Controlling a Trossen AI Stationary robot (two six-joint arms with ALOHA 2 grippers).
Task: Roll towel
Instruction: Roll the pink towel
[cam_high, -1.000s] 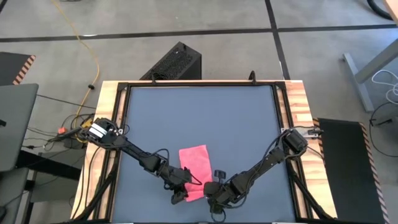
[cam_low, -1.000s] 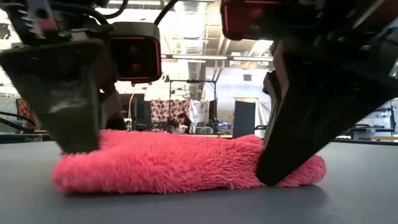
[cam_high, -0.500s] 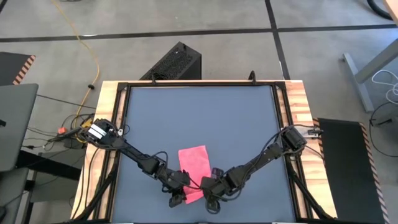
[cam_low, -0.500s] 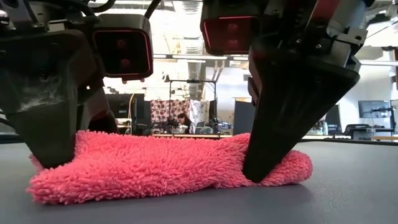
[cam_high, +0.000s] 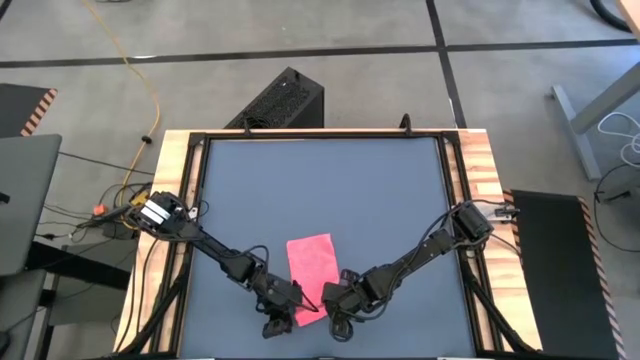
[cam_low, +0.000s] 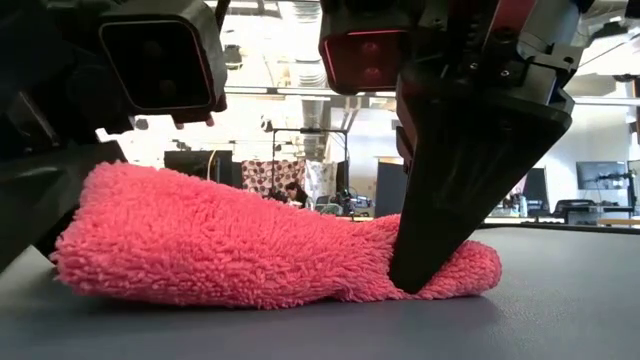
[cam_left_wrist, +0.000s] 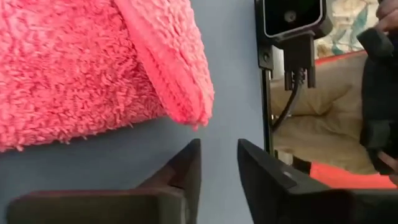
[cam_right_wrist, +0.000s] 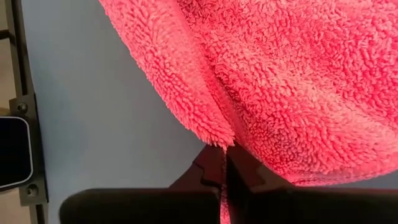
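Observation:
The bright pink towel (cam_high: 311, 262) lies on the dark grey mat (cam_high: 320, 190) near the table's near edge. In the low view its left end (cam_low: 130, 220) is humped up and its right end (cam_low: 470, 270) lies flat. My right gripper (cam_high: 334, 303) is at the towel's near right corner, shut on it. My left gripper (cam_left_wrist: 217, 149) stands just off the towel's near left corner (cam_left_wrist: 198, 115). Its fingers are a little apart and hold nothing. It also shows in the high view (cam_high: 282, 318). My right gripper pinches the towel's near edge (cam_right_wrist: 219, 138) at its right corner between its two shut fingers (cam_right_wrist: 239, 165). The fingers slant steeply down from above (cam_low: 430, 250). The pinched corner stays low on the mat, and the rest of the towel lies on the mat.
Beyond the towel the mat runs on toward the far edge. A black frame (cam_high: 200, 200) and wooden strips (cam_high: 480, 170) border it. A low camera block (cam_left_wrist: 292, 18) sits at the table's near edge, close to my left gripper.
My left gripper has drawn back off the towel toward the near left. The towel's left end, which was flat under it, now stands humped up. My right gripper has closed on its corner.

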